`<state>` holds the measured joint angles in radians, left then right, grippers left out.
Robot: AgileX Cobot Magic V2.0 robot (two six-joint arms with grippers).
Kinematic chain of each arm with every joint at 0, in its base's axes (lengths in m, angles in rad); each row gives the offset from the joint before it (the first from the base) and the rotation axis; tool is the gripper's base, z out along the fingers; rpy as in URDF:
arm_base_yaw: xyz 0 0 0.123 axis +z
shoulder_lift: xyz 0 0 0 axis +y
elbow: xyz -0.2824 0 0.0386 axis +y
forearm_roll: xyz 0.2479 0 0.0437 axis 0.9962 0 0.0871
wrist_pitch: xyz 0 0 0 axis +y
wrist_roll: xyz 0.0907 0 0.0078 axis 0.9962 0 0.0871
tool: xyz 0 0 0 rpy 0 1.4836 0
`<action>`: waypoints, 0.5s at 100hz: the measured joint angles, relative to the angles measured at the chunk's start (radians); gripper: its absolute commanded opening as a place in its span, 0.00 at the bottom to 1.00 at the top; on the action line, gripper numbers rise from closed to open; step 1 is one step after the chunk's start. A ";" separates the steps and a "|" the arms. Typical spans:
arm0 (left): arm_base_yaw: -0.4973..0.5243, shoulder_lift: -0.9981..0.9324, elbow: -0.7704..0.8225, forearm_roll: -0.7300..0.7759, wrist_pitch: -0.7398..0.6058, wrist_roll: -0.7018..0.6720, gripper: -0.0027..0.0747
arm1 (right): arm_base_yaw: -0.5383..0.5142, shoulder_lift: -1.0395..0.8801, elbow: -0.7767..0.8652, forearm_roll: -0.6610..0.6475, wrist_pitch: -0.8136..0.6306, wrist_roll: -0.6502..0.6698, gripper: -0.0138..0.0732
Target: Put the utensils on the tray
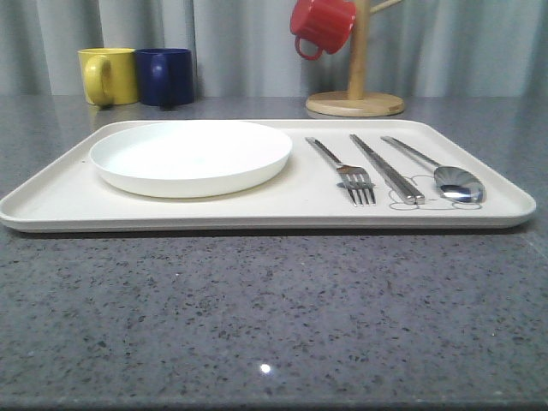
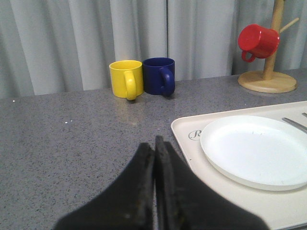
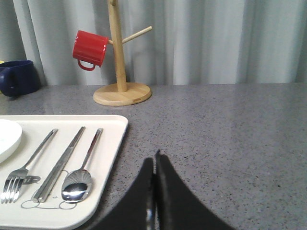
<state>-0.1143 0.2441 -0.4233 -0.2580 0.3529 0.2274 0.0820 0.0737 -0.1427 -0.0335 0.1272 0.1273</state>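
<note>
Mug tree (image 1: 355,81) top cut off by the front view's upper edge, one peg clipped too. Rabbit drawing (image 1: 419,193) on the tray (image 1: 51,201) mostly hidden under chopsticks (image 1: 387,169) and spoon (image 1: 437,171). In the left wrist view, lettering (image 2: 194,135) beside the plate (image 2: 254,151) is covered past the first letter; plate and tray cut by the edge. In the right wrist view, plate (image 3: 7,139) mostly out of frame, blue mug (image 3: 17,77) clipped.

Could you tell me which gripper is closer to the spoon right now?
Right. The right gripper sits just off the tray edge beside the spoon; the left gripper is beyond the plate.
</note>
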 measured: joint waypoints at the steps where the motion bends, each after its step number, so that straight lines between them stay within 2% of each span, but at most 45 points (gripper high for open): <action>1: 0.000 0.000 0.000 0.000 0.000 0.000 0.01 | 0.000 -0.004 0.005 0.002 -0.003 -0.002 0.08; 28: 0.000 0.000 0.000 0.000 0.000 0.000 0.01 | 0.000 -0.082 0.159 0.008 -0.107 -0.010 0.08; 50: 0.000 -0.001 0.000 0.000 0.000 0.000 0.01 | 0.000 -0.084 0.167 0.008 -0.154 -0.010 0.08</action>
<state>-0.1143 0.2435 -0.4233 -0.2580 0.3529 0.2274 0.0820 -0.0103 0.0246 -0.0253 -0.0271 0.1172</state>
